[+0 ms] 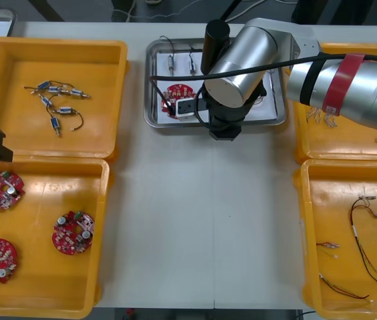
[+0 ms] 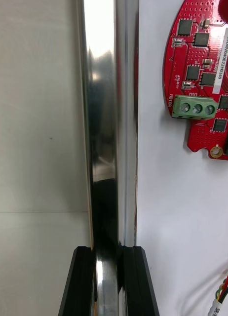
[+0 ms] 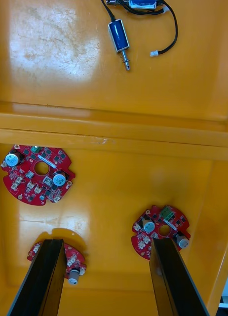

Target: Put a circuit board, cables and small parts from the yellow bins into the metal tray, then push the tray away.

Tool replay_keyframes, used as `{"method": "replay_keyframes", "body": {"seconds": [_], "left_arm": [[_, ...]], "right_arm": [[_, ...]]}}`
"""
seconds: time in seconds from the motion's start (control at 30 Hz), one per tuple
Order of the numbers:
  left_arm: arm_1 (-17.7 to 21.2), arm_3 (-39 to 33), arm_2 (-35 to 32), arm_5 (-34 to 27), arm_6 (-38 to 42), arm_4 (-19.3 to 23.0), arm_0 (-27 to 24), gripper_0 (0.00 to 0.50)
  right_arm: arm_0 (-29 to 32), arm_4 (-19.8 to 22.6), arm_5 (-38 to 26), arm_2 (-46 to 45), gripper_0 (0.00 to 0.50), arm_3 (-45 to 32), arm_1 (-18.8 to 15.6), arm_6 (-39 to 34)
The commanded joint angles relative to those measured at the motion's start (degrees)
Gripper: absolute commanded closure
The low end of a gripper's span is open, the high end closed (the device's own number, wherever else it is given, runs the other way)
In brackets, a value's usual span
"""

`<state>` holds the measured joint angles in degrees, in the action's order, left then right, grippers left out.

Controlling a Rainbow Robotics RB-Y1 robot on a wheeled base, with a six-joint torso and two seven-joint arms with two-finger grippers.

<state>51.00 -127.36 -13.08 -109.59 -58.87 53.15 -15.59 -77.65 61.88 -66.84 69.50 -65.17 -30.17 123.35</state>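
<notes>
**Metal tray (image 1: 149, 100): loaded, rim being gripped, push nearly done**

Right gripper (image 1: 225, 127): sitting at the tray's near rim, toward the middle of the table (image 1: 201, 220). In the right wrist view its fingers (image 2: 79, 281) are clamping the shiny rim between them, one standing outside the tray and one over its white floor.

Tray contents: one round red circuit board (image 1: 175, 100) is lying flat just inside the gripped rim. Two small metal parts (image 1: 170, 63) are resting along the far side. A red and yellow cable (image 2: 223, 289) is trailing near the inner finger.

Left gripper (image 3: 105, 242): hanging idle over the near yellow bin (image 1: 105, 233) on the robot's left, fingers spread and holding nothing, with three spare boards (image 3: 37, 174) lying below.

Status, as judged: loading is looking complete, with a board, cable and parts all lying inside. The push is nearly finished, since the tray is sitting between the far bins, near the table's far edge.
</notes>
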Motion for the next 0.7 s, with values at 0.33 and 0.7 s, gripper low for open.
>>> {"method": "replay_keyframes", "body": {"seconds": [0.33, 0.7], "left_arm": [[-0.7, -1.6, -1.7, -0.4, -4.1, -0.2, 0.8, 0.000], [-0.7, -1.6, -1.7, -0.4, -4.1, -0.2, 0.8, 0.000]], "right_arm": [[-3.2, 0.1, 1.2, -2.1, 0.310, 2.9, 2.2, 1.0], [-3.2, 0.6, -0.7, -4.2, 0.000, 2.7, 2.2, 0.8]]}}
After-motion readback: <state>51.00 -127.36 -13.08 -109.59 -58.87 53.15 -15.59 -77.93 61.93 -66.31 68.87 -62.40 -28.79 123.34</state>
